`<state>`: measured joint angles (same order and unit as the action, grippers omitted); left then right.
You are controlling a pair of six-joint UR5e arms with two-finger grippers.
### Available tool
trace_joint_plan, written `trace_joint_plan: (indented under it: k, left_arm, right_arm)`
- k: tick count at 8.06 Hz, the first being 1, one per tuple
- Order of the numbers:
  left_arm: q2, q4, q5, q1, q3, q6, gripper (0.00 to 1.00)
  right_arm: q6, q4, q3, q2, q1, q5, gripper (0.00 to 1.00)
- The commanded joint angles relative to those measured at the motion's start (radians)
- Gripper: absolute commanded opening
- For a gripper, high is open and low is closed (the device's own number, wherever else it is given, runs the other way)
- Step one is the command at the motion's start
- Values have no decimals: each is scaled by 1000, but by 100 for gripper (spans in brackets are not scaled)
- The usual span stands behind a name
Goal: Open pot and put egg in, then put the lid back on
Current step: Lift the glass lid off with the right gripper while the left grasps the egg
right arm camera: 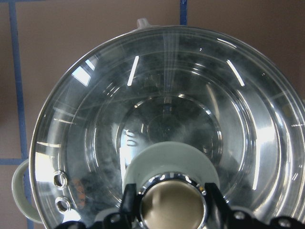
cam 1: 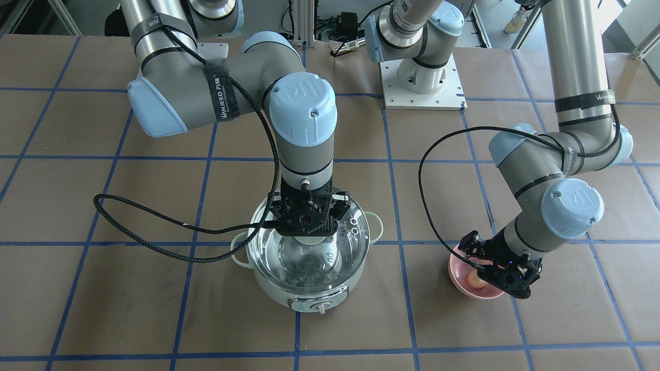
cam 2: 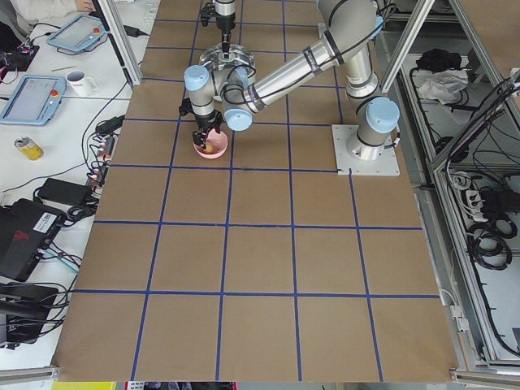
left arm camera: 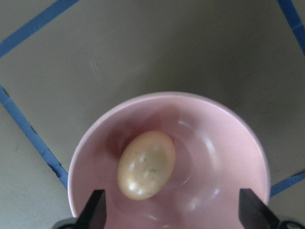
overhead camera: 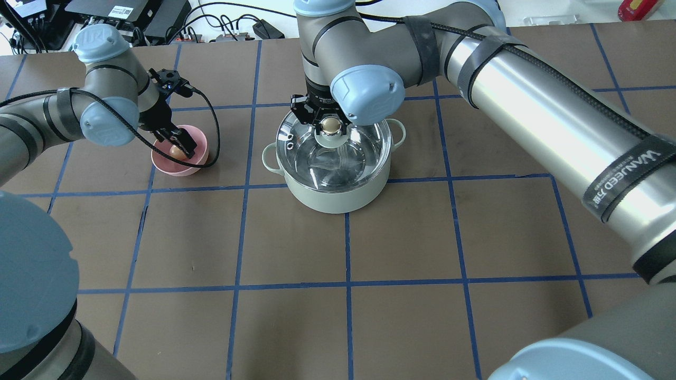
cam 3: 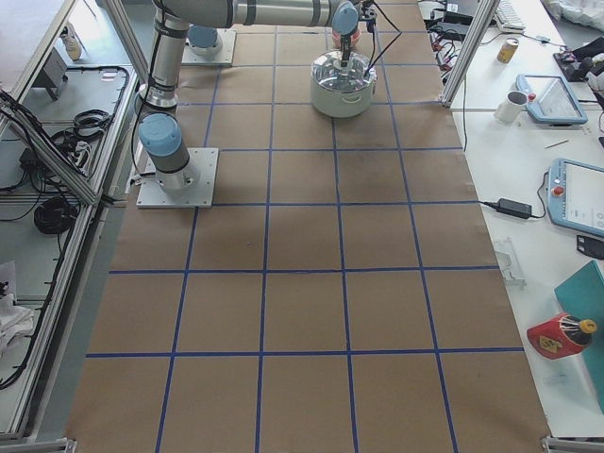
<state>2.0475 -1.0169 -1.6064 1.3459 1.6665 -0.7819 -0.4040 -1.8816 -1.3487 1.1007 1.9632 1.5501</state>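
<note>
left wrist-mounted: my left gripper [left arm camera: 174, 210] hangs spread wide over the pink bowl [left arm camera: 228, 143]; the egg [left arm camera: 146, 165] lies in it between my fingers, untouched. right wrist-mounted: my right gripper [right arm camera: 170, 202] is clenched on the lid [right arm camera: 167, 95] at its beige knob [right arm camera: 171, 215]. the lid is over the pot [overhead camera: 338, 198]; seated or raised, i cannot tell.

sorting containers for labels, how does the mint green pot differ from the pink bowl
The round pale mint-green electric pot is far larger than the small round pink bowl. The pot is covered by a clear glass lid; the bowl is open. The bowl holds a tan oval egg; the pot shows none. Both are round and stand upright on the table.
</note>
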Motion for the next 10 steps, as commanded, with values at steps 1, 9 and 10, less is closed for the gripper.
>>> trace_joint_plan:
  k: [1, 9, 10]
  left_arm:
    - [3, -2, 8, 1, 13, 1, 93]
    - [46, 43, 11, -1, 13, -7, 84]
    - [46, 43, 11, -1, 13, -7, 84]
  right_arm:
    - [62, 1, 6, 37, -16, -2, 0]
    - [576, 137, -7, 194, -375, 18, 0]
    - [577, 137, -16, 194, -379, 21, 0]
